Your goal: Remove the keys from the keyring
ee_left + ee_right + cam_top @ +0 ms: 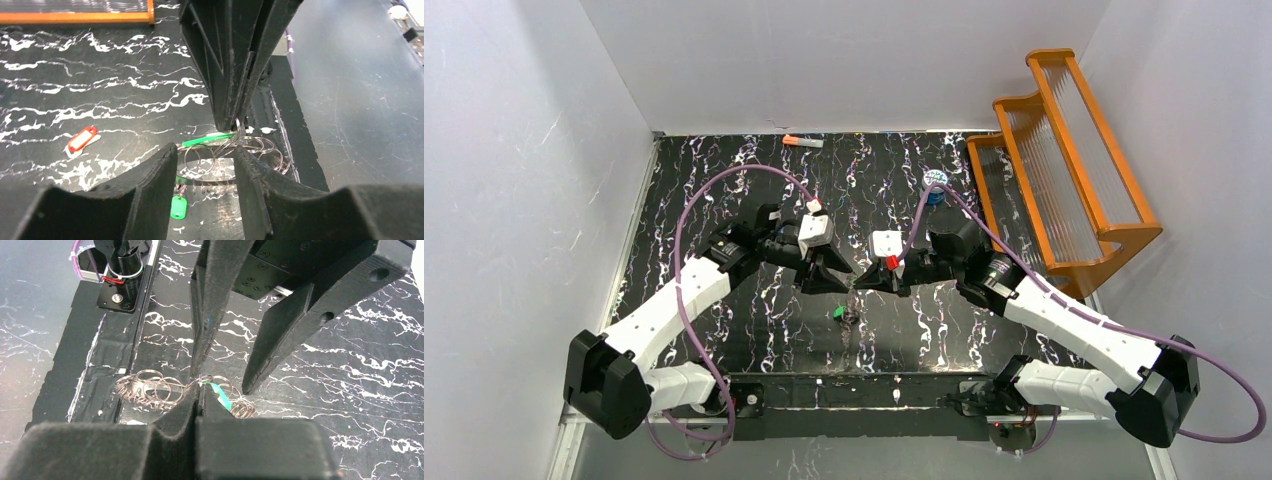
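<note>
The keyring [210, 172] is a bundle of thin metal rings hanging between the two grippers; it also shows in the right wrist view [150, 387]. My right gripper [200, 390] is shut on a small wire loop at the end of a green key [220, 396]. In the left wrist view that green key [205, 139] runs left from the right gripper [232, 122]. A second green key [177, 206] dangles under the ring. My left gripper [205, 152] is open, its fingers on either side of the ring. A red key [81, 139] lies loose on the table.
An orange wooden rack [1064, 160] stands at the right side. A blue-and-white canister [935, 183] sits near it. An orange-and-grey stick [802, 142] lies at the back wall. Both grippers [852, 282] meet at mid-table, with the red key [891, 262] beside them.
</note>
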